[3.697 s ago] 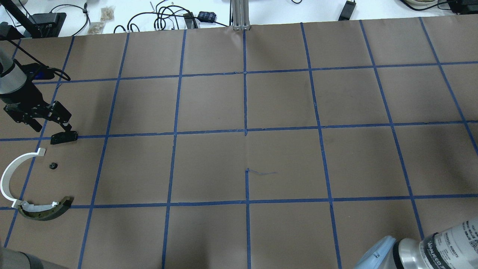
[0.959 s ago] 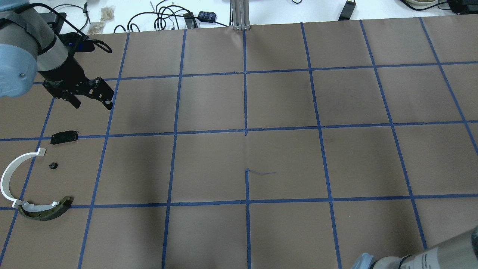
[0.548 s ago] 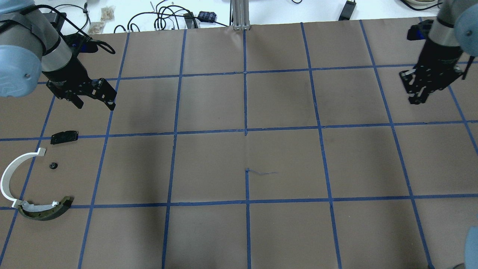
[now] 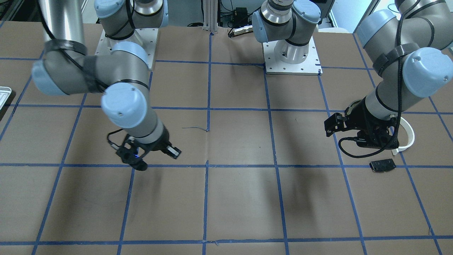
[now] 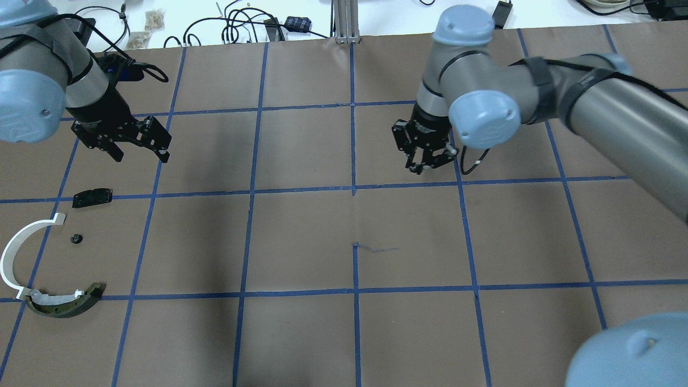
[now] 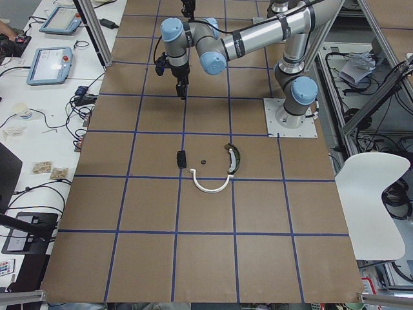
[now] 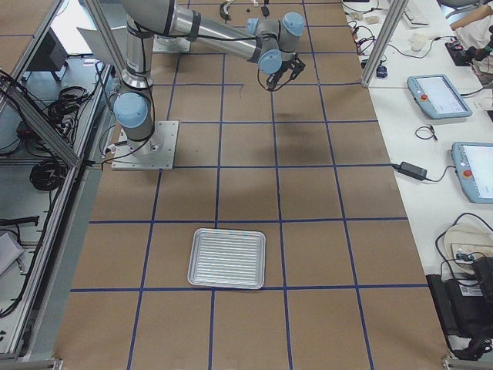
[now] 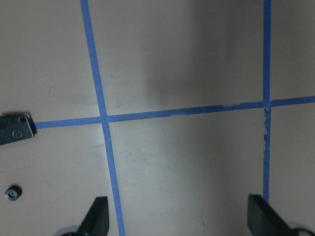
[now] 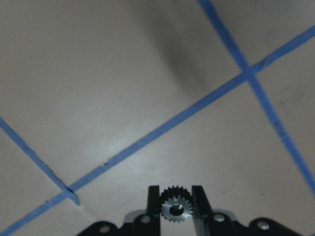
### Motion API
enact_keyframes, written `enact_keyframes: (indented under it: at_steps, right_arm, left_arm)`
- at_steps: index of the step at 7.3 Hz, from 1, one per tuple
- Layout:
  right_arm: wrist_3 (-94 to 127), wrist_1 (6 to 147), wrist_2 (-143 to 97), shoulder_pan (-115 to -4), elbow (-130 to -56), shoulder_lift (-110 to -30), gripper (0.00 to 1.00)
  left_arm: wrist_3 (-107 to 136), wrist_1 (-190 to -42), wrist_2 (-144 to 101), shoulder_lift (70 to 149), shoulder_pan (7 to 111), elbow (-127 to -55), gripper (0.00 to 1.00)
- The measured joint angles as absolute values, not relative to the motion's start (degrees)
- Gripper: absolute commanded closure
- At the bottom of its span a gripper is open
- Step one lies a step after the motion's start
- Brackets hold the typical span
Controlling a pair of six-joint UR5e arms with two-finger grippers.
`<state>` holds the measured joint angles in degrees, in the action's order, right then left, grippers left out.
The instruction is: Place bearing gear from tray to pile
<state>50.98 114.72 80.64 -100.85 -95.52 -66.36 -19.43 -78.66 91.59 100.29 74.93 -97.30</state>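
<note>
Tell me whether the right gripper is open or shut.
Shut on the bearing gear. The right wrist view shows the right gripper with its two fingers pressed against opposite sides of the small toothed wheel.

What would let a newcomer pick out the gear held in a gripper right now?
Over the middle of the brown gridded table hangs the right gripper. Pinched between its jaws is a small toothed gear, clear of the surface. The other small gear lies loose on the table beside the white arc.
</note>
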Motion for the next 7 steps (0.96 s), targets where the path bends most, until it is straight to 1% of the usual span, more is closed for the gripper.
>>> enact_keyframes:
  at_steps: [1, 2, 3, 4, 5, 7]
  right_arm:
    - [60.80, 120.61, 76.82, -104.44, -95.59, -62.99, 0.56]
    - [65.95, 124.02, 74.65, -106.20, -95.61, -61.03, 0.17]
    - [67.13, 125.49, 74.83, -106.72, -95.56, -60.35, 0.00]
    - [64.13, 125.85, 77.67, -106.45, -95.43, -60.55, 0.00]
    - [56.63, 125.28, 82.02, -105.35, -95.43, -61.61, 0.00]
    - [36.96, 116.35, 87.27, -98.48, -95.55, -67.38, 0.00]
  left_arm:
    - [-19.26, -78.65, 91.60, 100.51, 74.94, -97.61, 0.00]
    - [-19.07, -78.57, 91.61, 100.62, 74.94, -97.72, 0.00]
    - [-19.06, -78.37, 91.23, 100.72, 74.92, -97.73, 0.00]
    - [-19.07, -78.15, 90.18, 100.85, 74.89, -97.68, 0.00]
    - [-19.03, -78.08, 88.93, 100.95, 74.89, -97.56, 0.00]
    - [-18.47, -77.91, 87.66, 101.13, 75.93, -97.49, 0.00]
